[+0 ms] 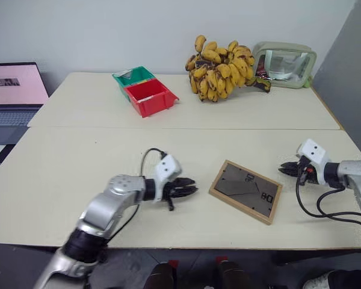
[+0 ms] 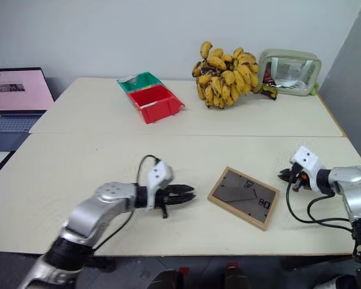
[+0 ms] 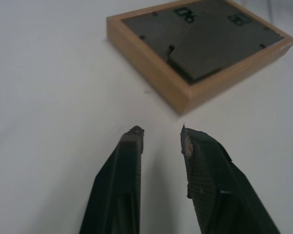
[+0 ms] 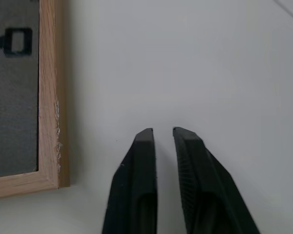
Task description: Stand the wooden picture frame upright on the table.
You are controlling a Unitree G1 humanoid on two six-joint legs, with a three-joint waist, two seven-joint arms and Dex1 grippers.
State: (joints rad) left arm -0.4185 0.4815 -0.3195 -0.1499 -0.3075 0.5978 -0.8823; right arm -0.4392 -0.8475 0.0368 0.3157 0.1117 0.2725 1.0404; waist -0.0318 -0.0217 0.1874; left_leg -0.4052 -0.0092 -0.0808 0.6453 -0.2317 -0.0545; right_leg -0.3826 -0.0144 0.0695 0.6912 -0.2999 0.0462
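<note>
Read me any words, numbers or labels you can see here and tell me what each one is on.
Wooden picture frame, dark back panel: two small black markings, too blurred to read.
Laptop screen: a dark strip of text, too small to read.
Nothing else carries readable text.

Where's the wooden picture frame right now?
The wooden picture frame lies face down near the table's front edge, between the left end effector and the right end effector, touching neither.
</note>
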